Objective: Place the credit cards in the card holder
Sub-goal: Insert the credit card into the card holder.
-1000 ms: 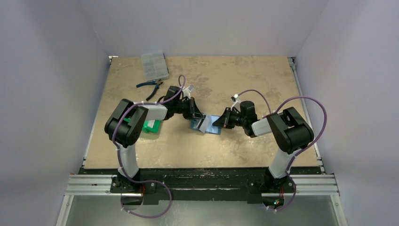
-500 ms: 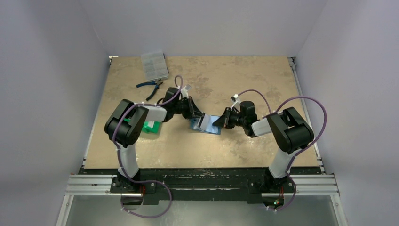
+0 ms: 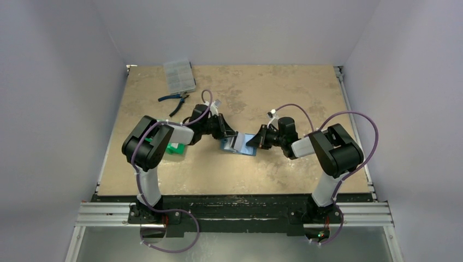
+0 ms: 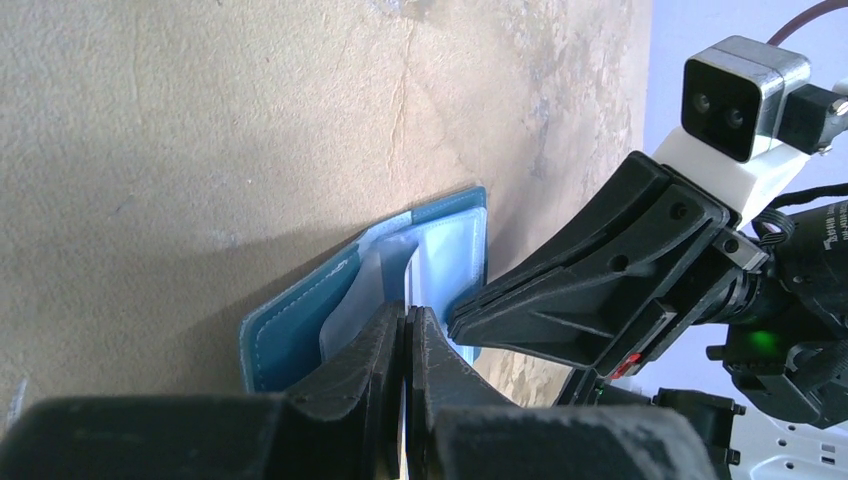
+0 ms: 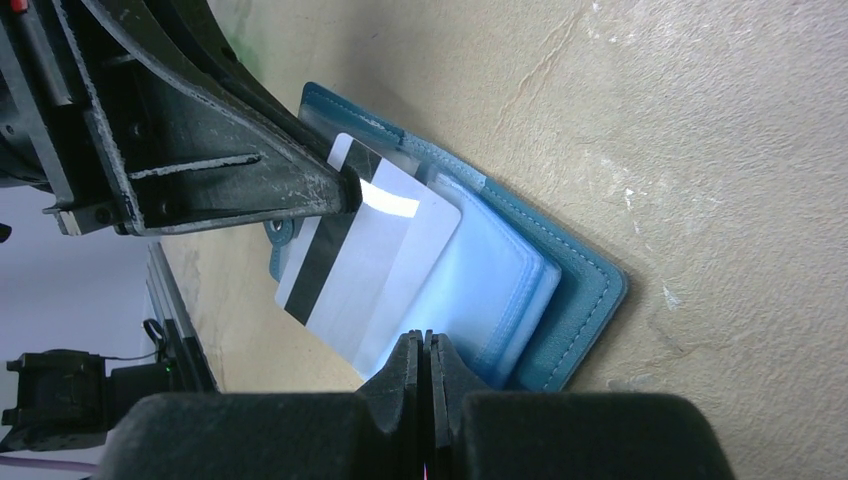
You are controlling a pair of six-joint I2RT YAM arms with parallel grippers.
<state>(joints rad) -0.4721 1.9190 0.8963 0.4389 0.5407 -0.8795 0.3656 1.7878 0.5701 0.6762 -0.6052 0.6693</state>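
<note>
step in hand: insertion. the left gripper [image 4: 407, 318] is clamped on the edge of one credit card [image 5: 370, 250], white with a dark stripe, which lies slanted over the clear pockets of the open card holder [image 5: 585, 298] at mid-table. the right gripper [image 5: 424, 342] has its fingers closed together at the pocket edges; whether it pinches a sleeve cannot be told. judged next: align the card's leading edge with a pocket mouth and slide it in while the holder is kept steady. count: one card visible, one holder, one green tray [image 3: 176, 147] just left, one pair of pliers [image 3: 173, 100] beyond, one clear box [image 3: 179, 75] farthest.
</note>
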